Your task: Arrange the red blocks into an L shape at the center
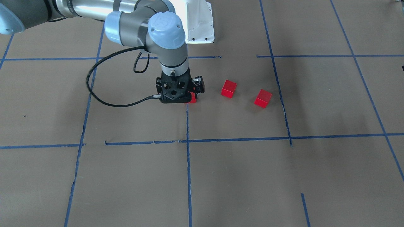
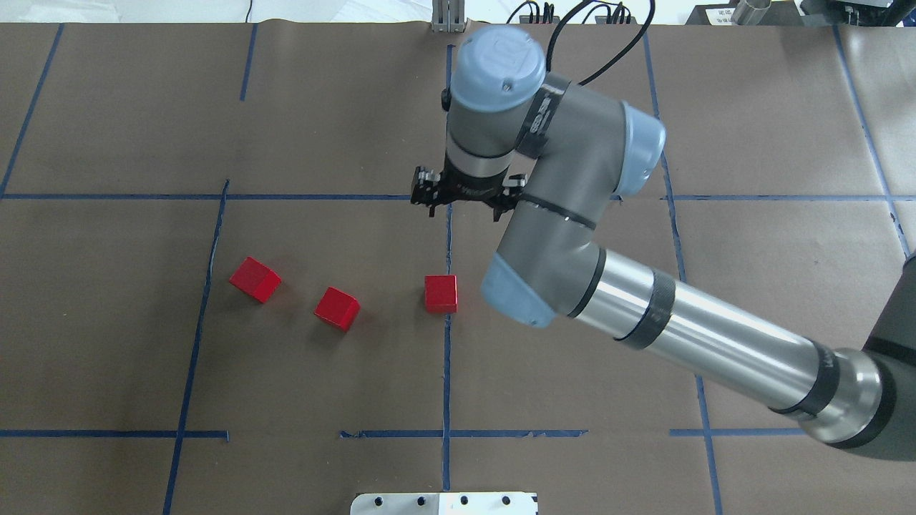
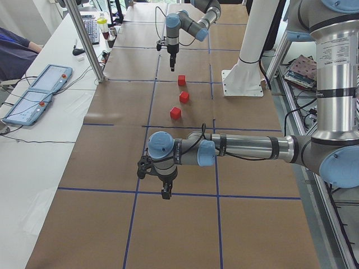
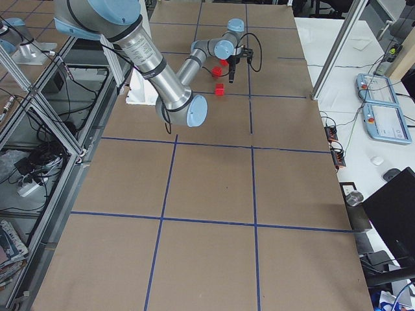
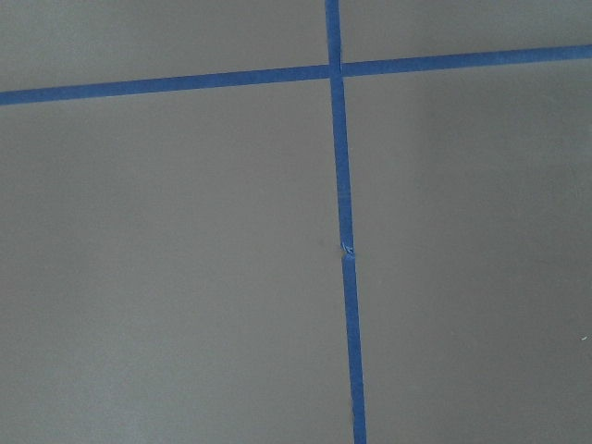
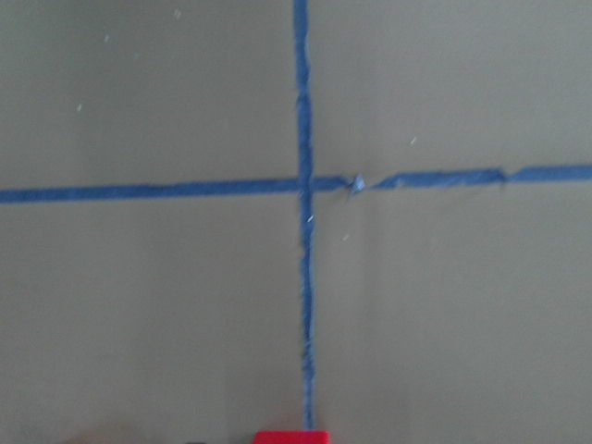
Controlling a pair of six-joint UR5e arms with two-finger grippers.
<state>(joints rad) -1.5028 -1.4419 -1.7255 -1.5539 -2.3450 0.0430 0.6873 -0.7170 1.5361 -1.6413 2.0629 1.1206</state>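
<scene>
Three red blocks lie in the center cell (image 2: 372,372). One block (image 2: 441,294) sits free against the vertical tape line; it also peeks out beside the gripper in the front view (image 1: 193,98) and at the bottom edge of the right wrist view (image 6: 291,437). The other two blocks (image 2: 337,308) (image 2: 255,279) lie apart to its left, each turned at an angle. My right gripper (image 2: 465,204) (image 1: 181,99) hangs raised just beyond the first block and holds nothing; its fingers are open. My left gripper (image 3: 165,193) hangs over bare paper far from the blocks; I cannot tell its state.
The robot's white base (image 1: 199,22) stands at the table's robot-side edge. Blue tape lines (image 5: 344,277) grid the brown paper. The right arm's forearm (image 2: 701,343) crosses the next cell to the right. A black cable (image 1: 94,91) loops beside the wrist.
</scene>
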